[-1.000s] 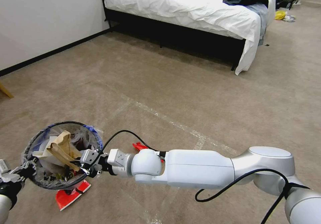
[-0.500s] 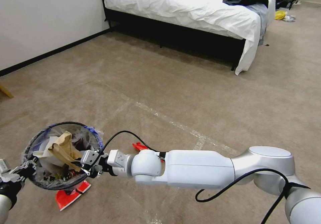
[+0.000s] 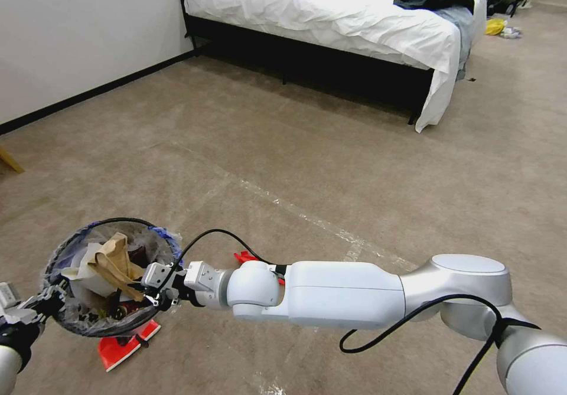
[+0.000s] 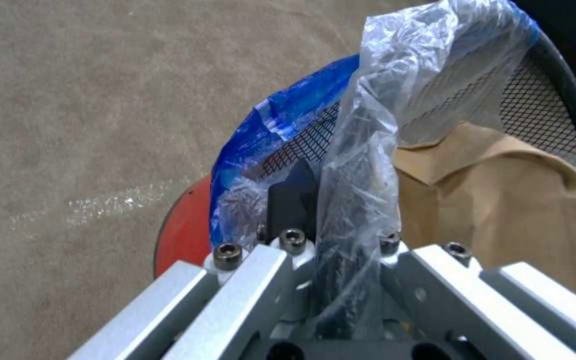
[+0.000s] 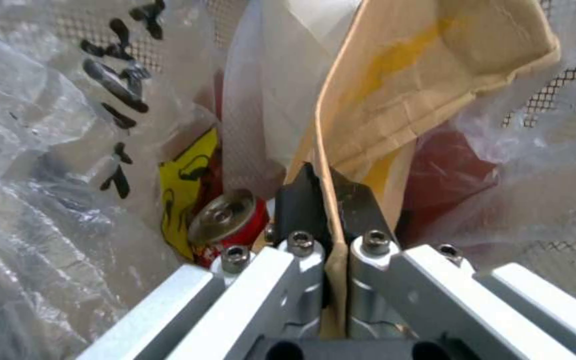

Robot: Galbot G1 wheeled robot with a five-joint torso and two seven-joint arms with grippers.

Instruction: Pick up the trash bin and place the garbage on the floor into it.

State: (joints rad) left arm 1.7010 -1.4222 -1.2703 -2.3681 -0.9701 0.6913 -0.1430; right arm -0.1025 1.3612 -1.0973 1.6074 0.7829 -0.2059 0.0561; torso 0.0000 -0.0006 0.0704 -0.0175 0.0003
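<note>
The trash bin [image 3: 64,248], a mesh bucket with a black rim and a clear liner, hangs low at my left over the floor [image 3: 307,159]. My left gripper [image 3: 41,305] is shut on its near rim, liner pinched in, as the left wrist view shows at the fingers [image 4: 293,197]. My right gripper [image 3: 153,291] reaches across inside the bin, shut on a brown paper [image 3: 115,260] [image 5: 395,95]. Beneath the paper lie a crushed red can [image 5: 225,220] and other garbage. A red wrapper [image 3: 121,348] lies on the carpet under the bin, and a smaller red scrap [image 3: 245,258] sits behind my right wrist.
A bed [image 3: 331,17] with white sheets and dark clothes stands at the back. A white wall with black skirting [image 3: 88,29] runs along the left. A shiny tape line [image 3: 307,218] crosses the open carpet ahead. More litter [image 3: 499,27] lies far right of the bed.
My right arm has eased slightly left and down, carrying the brown paper a little deeper into the bin. The bin and left gripper have barely moved.
</note>
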